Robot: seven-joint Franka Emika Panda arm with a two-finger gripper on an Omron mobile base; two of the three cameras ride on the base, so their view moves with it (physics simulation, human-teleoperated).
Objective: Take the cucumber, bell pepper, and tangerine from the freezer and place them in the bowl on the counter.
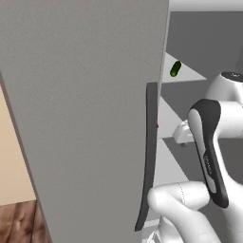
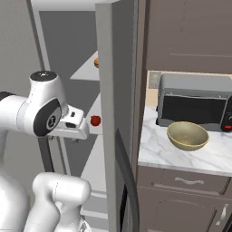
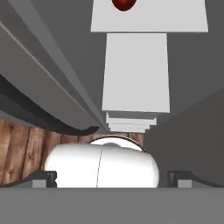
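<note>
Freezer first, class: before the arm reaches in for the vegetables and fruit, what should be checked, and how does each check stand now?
1. Freezer door open: ok, the shelves show in both base views.
2. Fingers open and holding nothing: ok, the tips stand wide apart in the hand view.
3. Cucumber located: ok, on an upper shelf.
4. Bell pepper located: ok, on a middle shelf, just beyond the hand.
5. Tangerine located: ok, on the upper shelf, half hidden by the door edge.
6. Bowl ready on the counter: ok, upright before the microwave, nothing in it.
</note>
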